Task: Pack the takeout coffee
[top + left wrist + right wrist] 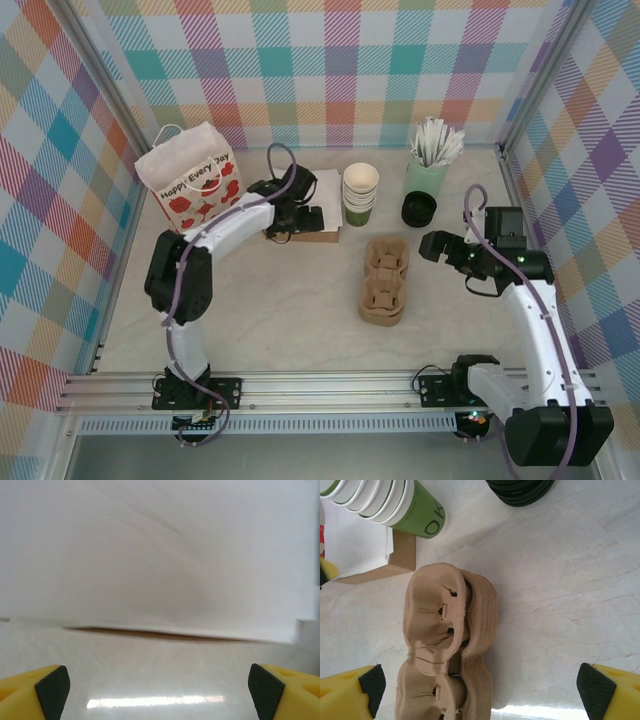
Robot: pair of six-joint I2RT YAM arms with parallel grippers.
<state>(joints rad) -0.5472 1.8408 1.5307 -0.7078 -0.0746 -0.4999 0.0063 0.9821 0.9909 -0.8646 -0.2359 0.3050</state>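
Gift bag (pixel 190 188), stacked pulp carriers (pixel 385 281)

Bright, even light falls from overhead in the top view; shadows on the table (pixel 290 300) are short and soft. The left wrist view is washed out and blurred, its white paper (pixel 160 555) nearly featureless. Glare streaks its lower centre, and also the bottom edge of the sharper right wrist view.

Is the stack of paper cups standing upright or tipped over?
Upright. In the top view, the stack of paper cups stands on its base with its open mouth facing up and the cream inside showing.
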